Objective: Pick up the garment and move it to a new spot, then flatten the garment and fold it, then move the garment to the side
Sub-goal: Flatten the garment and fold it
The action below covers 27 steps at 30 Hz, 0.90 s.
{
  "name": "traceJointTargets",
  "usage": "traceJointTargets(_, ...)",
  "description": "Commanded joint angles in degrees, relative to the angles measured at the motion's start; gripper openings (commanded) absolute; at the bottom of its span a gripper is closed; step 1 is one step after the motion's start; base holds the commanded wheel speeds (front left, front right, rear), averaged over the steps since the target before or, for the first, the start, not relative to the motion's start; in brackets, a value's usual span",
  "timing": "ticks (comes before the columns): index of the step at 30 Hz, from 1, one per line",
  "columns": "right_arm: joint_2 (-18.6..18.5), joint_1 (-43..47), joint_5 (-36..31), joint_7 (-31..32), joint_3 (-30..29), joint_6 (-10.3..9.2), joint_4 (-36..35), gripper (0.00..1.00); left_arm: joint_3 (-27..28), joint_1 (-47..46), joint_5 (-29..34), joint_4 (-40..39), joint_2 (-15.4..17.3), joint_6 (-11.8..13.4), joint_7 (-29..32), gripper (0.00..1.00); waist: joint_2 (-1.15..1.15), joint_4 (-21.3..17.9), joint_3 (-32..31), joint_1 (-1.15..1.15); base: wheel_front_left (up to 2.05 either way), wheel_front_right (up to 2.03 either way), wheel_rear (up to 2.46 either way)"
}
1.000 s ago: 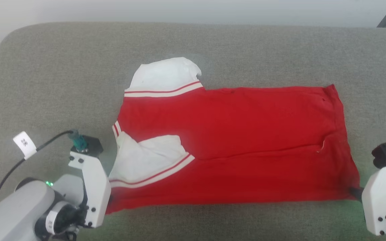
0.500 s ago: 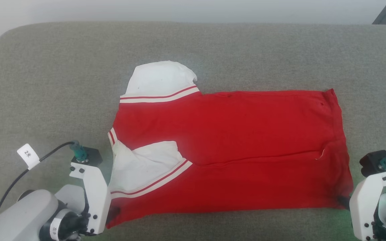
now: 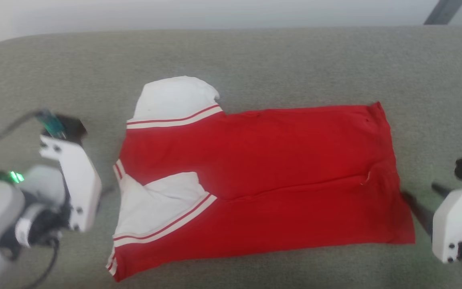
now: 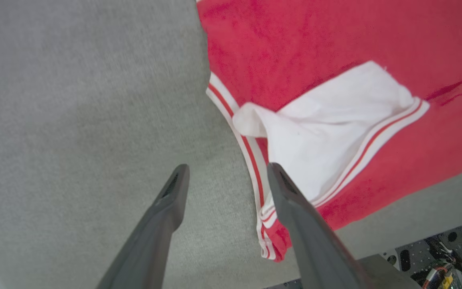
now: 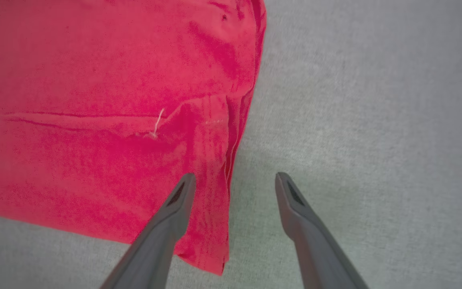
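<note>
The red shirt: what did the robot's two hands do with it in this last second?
Both let go. The left gripper and right gripper had pinched the near corners of the red jersey T-shirt; now their jaws stand open, backed off outward. The shirt stays folded on the grey cushion.

Grey woven fabric surface, padded look, runs across the whole head view, with a rounded corner at far left. Plain weave, no pattern. Pale wall behind its far edge. Dark slanted metal bar at top right against the wall, cut off by the frame. Left wrist view: the surface's edge at bottom right, past it a dark perforated plate with coloured wires, blurry. Right wrist view: same grey fabric on the right half.
</note>
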Motion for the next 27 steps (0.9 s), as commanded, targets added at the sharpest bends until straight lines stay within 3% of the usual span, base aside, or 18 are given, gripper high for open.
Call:
traceJointTargets(1, 0.7, -1.2, -0.8, -2.4, -0.3, -0.09, -0.9, 1.00, 0.9, -1.9, 0.9, 1.0, -0.1, -0.7, -0.8, 1.00, 0.00, -1.0, 0.6, 0.00, 0.00, 0.00, 0.00)
traceJointTargets(17, 9.4, -13.3, -10.5, -38.3, 2.6, -0.08, -2.4, 1.00, 1.8, -21.4, 6.7, 20.6, -5.8, -10.9, -3.4, 1.00, 0.00, -10.6, 8.7, 0.00, 0.00, 0.00, 0.00)
traceJointTargets(21, 11.5, -14.3, -11.9, -43.5, 3.3, -0.10, -0.8, 1.00, 1.5, -26.1, 8.5, 25.5, -7.3, -12.7, -3.5, 1.00, 0.00, -12.5, 11.0, 0.00, 0.00, 0.00, 0.00)
traceJointTargets(27, 12.4, -15.4, -12.3, -45.9, 5.0, -0.10, 1.6, 1.00, 1.1, -31.0, 8.8, 32.1, -8.7, -14.7, -1.9, 1.00, 0.00, -14.7, 13.8, 0.00, 0.00, 0.00, 0.00)
